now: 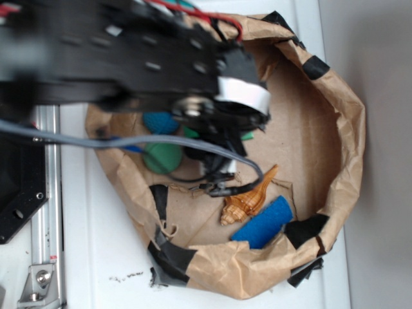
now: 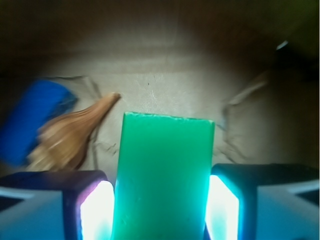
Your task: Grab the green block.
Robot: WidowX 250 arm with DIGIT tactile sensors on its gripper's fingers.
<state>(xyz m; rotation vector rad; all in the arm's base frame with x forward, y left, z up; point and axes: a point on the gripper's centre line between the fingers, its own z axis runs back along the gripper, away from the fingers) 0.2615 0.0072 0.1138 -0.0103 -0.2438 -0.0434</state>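
The green block (image 2: 162,170) is a flat smooth green slab. In the wrist view it is held lengthwise between my two fingers above the brown paper floor. My gripper (image 2: 160,181) has both lit pads pressed against the slab's long sides. In the exterior view the black arm covers the gripper (image 1: 219,138), and only a green sliver of the block (image 1: 248,136) shows beside the wrist.
A brown paper bag wall (image 1: 347,129) rings the area. Inside lie an orange-brown shell (image 1: 248,198), also in the wrist view (image 2: 70,137), a blue foam cylinder (image 1: 262,222) (image 2: 32,117), a round green ball (image 1: 162,156) and a blue textured ball (image 1: 159,122).
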